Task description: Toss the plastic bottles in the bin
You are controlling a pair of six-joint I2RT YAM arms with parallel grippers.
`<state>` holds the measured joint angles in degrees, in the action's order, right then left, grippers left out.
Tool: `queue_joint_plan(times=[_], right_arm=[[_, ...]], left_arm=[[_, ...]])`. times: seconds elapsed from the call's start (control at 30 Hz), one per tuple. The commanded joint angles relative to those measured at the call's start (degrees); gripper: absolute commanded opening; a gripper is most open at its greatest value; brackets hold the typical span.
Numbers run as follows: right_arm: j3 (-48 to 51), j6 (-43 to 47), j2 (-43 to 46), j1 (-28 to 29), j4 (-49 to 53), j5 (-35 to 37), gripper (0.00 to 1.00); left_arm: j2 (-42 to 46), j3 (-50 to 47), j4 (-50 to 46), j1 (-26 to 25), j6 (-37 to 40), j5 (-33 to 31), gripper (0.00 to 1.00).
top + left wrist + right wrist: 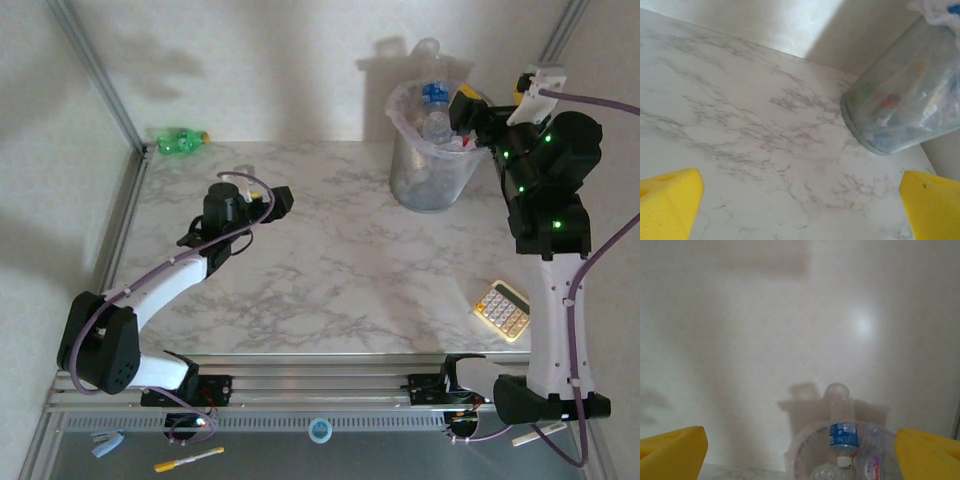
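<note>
My right pincer [490,100] hangs above the far-right rim of the grey cylindrical bin lined with a whitish plastic bag [425,185], fingers spread wide with nothing between them. In its wrist view the right pincer [800,455] looks at the back wall, with the bin's mouth [795,452] just below and ahead of the fingertips. I judge I am up here because anything let go at this height falls inside the liner rather than onto the rim.

Below that pincer the bin holds a heap of clear plastic bottles. One tall one with a blue label [843,427] stands upside down, its base poking above the rim [432,95]. It probably rides high because of the pile beneath it, so it could tip out if I clip it on the way back.

My left pincer [280,200] is well above the white marbled table [330,270], also spread wide and empty. From the left pincer [800,205], the bin [905,110] is ahead and to the right, well apart.

A green plastic bottle [182,141] lies on its side against the back wall, beyond and to the left of the left pincer, so I judge the task is not finished. That arm is the closer one to it. The beige calculator [501,309] rests near the right arm's base, and it is not for the bin.
</note>
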<state>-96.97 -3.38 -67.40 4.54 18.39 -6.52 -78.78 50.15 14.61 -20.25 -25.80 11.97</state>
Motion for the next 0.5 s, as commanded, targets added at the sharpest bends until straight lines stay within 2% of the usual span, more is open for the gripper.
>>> queue_joint_plan(times=[0.0,0.13,0.3,0.47], right_arm=[[2.85,-2.47,1.79,0.23,3.2,-2.18,0.96],[5.69,-3.84,4.4,0.22,4.82,-2.6,0.96],[8.7,-5.65,7.44,0.24,6.74,-5.38,0.96],[10.51,-7.15,8.51,0.35,9.64,-9.16,0.96]], left_arm=[[1.47,2.2,-2.56,3.26,-2.05,-3.64,1.0],[0.34,5.19,-7.64,7.96,-1.78,-7.75,1.0],[-5.34,11.11,-13.28,16.09,0.35,-7.4,1.0],[-14.28,20.03,-18.16,21.25,3.87,-8.21,1.0]])
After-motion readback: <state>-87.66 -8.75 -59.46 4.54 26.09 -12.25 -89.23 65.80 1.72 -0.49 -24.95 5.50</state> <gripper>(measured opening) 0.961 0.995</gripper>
